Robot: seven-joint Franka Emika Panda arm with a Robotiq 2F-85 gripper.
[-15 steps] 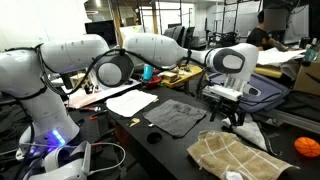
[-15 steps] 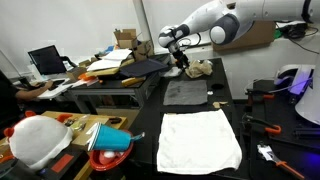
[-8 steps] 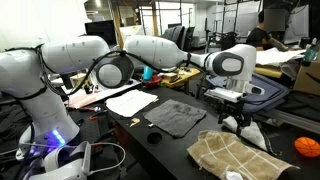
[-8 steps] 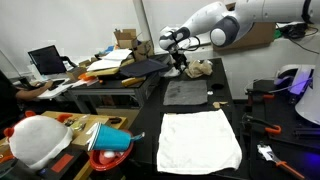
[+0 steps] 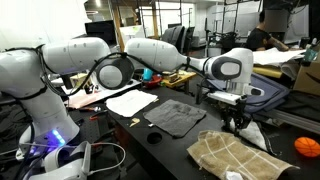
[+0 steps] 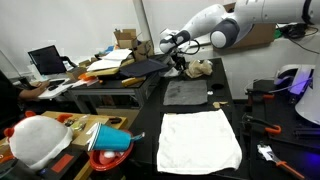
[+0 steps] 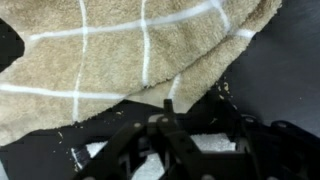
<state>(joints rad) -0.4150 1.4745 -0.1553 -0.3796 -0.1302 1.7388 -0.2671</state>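
End effector (image 5: pixel 237 121) points down over the far end of the surface (image 5: pixel 180 160) in an exterior view. Its fingertips hang at a white crumpled item (image 5: pixel 253 130). The checked towel (image 5: pixel 238 157) lies just beside it on the camera side, long axis along the surface edge.

In an exterior view from the opposite end, the end effector (image 6: pixel 183 64) stands just beside the checked towel (image 6: pixel 201 69), which lies to its right in frame.

Wrist view: the checked towel (image 7: pixel 120 60) fills the upper frame ahead of the end effector (image 7: pixel 175 135). The towel's hem runs diagonally from lower left to upper right. The white crumpled item (image 7: pixel 105 150) shows pale among the fingers. Whether the jaws grip anything cannot be told.
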